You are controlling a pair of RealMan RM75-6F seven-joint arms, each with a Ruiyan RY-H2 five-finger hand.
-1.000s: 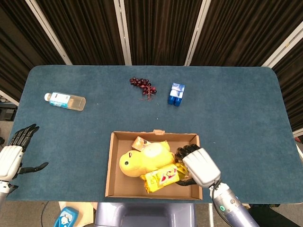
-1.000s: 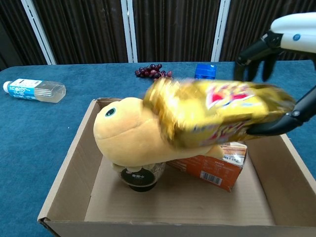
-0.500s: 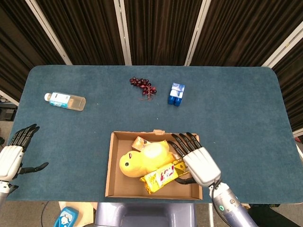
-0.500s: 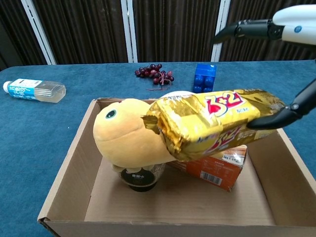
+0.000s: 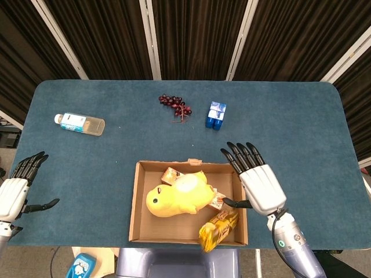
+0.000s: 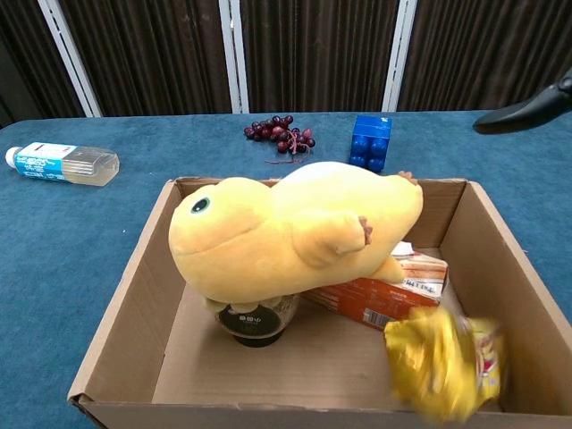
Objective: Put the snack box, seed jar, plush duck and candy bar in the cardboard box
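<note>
The cardboard box [image 5: 135, 202] [image 6: 125, 304] sits at the table's near edge. Inside it the yellow plush duck [image 5: 174, 194] [image 6: 286, 232] lies over the seed jar [image 6: 257, 320] and the orange snack box [image 6: 380, 293] [image 5: 171, 174]. The gold candy bar [image 5: 217, 227] [image 6: 444, 362] is blurred in the box's near right corner, free of any hand. My right hand [image 5: 259, 180] [image 6: 525, 107] hovers open, fingers spread, over the box's right wall. My left hand [image 5: 17, 188] stays open over the table's left edge.
A water bottle [image 5: 80, 123] [image 6: 61, 163] lies at the far left. Dark grapes [image 5: 175, 104] [image 6: 281, 130] and a blue block [image 5: 215, 114] [image 6: 371, 141] sit beyond the box. Dark curtains back the table.
My right hand let go of the candy bar, spread its fingers and drew back to the right. The bar dropped off the duck into the box's near right corner.
</note>
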